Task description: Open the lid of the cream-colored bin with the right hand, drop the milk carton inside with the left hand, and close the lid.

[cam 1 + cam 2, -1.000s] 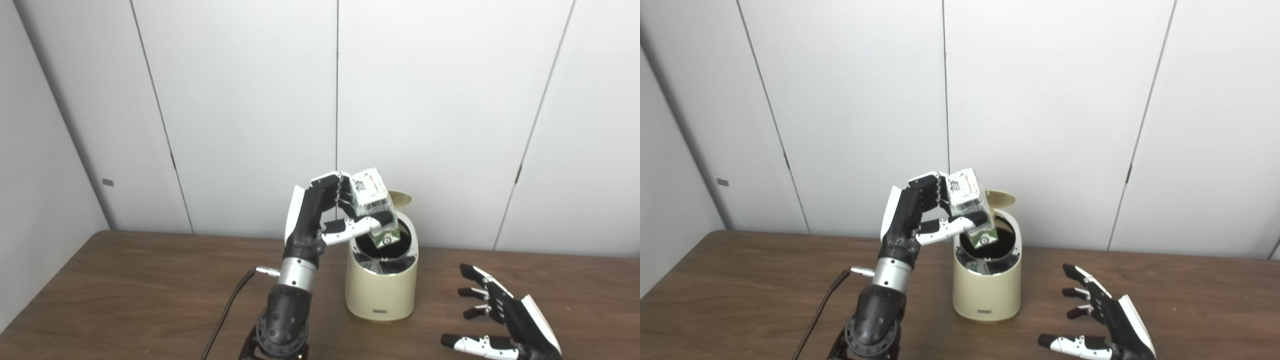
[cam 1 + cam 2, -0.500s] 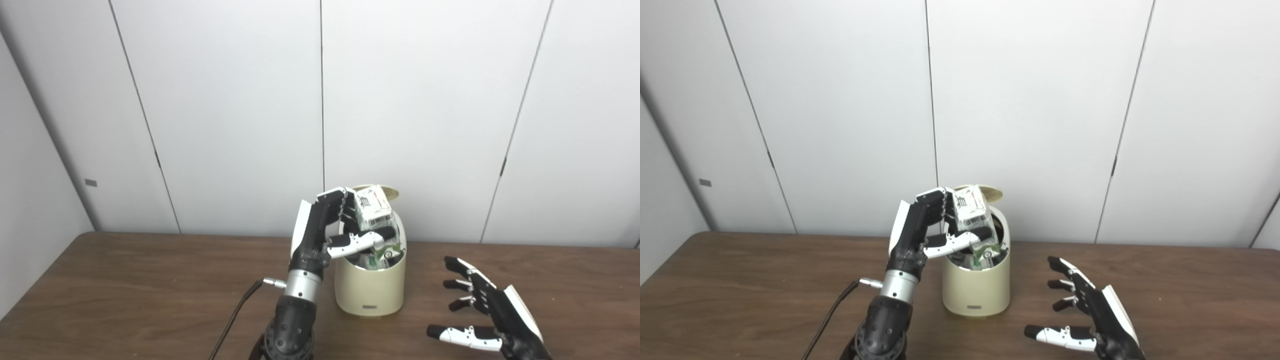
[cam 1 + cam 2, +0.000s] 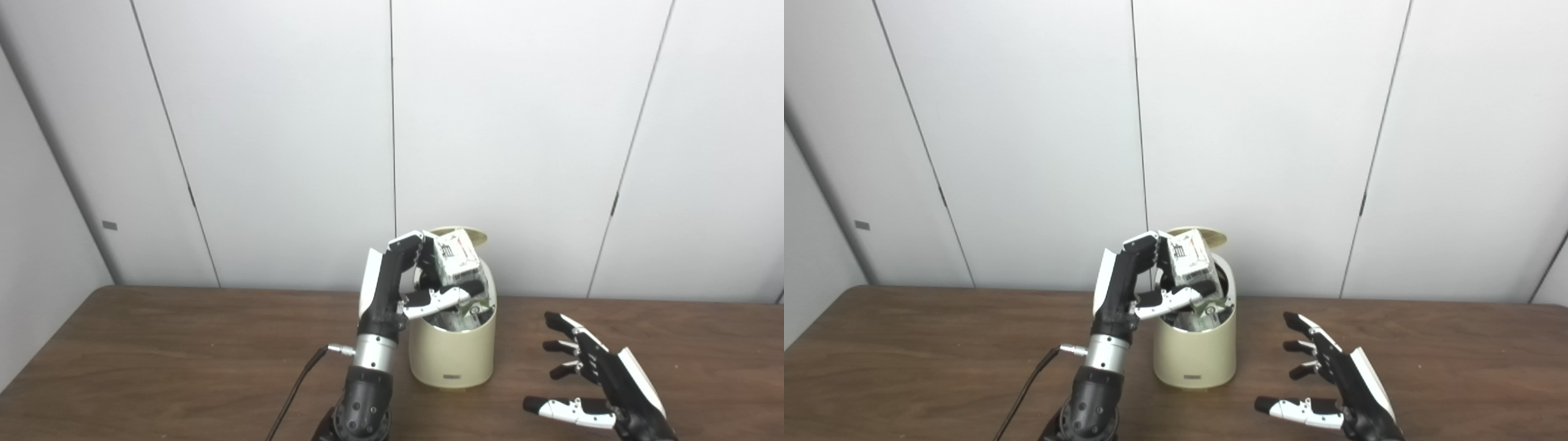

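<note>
Left hand [image 3: 407, 278] – milk carton [image 3: 456, 263], open bin [image 3: 452, 352]

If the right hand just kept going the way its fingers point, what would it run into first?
Probably the cream-colored bin: the open right hand lies beside it, fingers aimed left and slightly away across the brown wooden table. Depth is unclear, so it might pass behind.

cream bin [image 3: 452, 355], white and green milk carton [image 3: 457, 263] with black print, dark brown wood-grain table [image 3: 153, 361]
</note>
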